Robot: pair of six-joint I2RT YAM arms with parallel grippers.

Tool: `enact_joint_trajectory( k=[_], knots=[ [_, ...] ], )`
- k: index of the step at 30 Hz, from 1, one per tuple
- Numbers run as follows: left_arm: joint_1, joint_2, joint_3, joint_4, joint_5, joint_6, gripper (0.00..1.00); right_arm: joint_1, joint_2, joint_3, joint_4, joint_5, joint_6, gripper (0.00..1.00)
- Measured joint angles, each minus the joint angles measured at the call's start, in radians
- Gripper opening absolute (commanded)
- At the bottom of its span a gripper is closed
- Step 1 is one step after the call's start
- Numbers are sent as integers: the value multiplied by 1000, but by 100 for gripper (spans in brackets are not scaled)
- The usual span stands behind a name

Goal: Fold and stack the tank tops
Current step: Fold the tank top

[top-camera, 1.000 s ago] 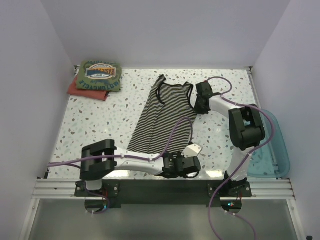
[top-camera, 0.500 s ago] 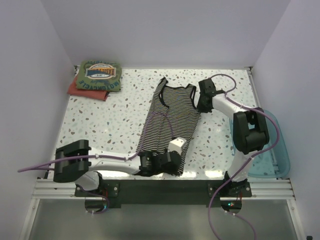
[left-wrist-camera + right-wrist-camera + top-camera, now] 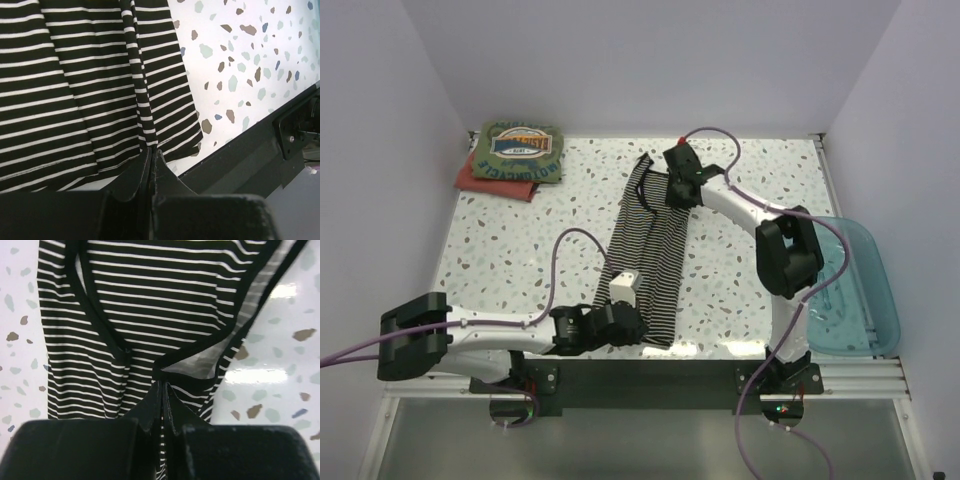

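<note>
Sweeping both arms leftward over the table [image 3: 520, 260], I see the striped tank top [image 3: 645, 250] doubled lengthwise at mid-table. The left gripper [image 3: 151, 150] stays clamped on its hem and the right gripper [image 3: 162, 385] on its armhole trim, so the fold looks nearly done.

Overhead view: bright, even, diffuse light from above; shadows beneath both arms are soft. Right wrist view: specular glare streaks on the table [image 3: 280, 290] to the right of the right gripper [image 3: 161, 390]; striped tank top [image 3: 150, 315] ahead stays sharp. Left wrist view: table ahead-right of the left gripper [image 3: 151, 155] is near overexposed; the gripper housing nearest the lens is underexposed and soft
</note>
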Motion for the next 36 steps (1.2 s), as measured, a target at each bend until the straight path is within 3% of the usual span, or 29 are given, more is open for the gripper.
enact_joint_trajectory(
  k=[11, 36],
  knots=[
    [0, -93, -100, -49, -14, -89, 0, 71, 156, 118, -40, 8, 25, 0],
    [30, -151, -120, -180, -46, -121, 0, 98, 238, 224, -64, 28, 24, 0]
  ],
)
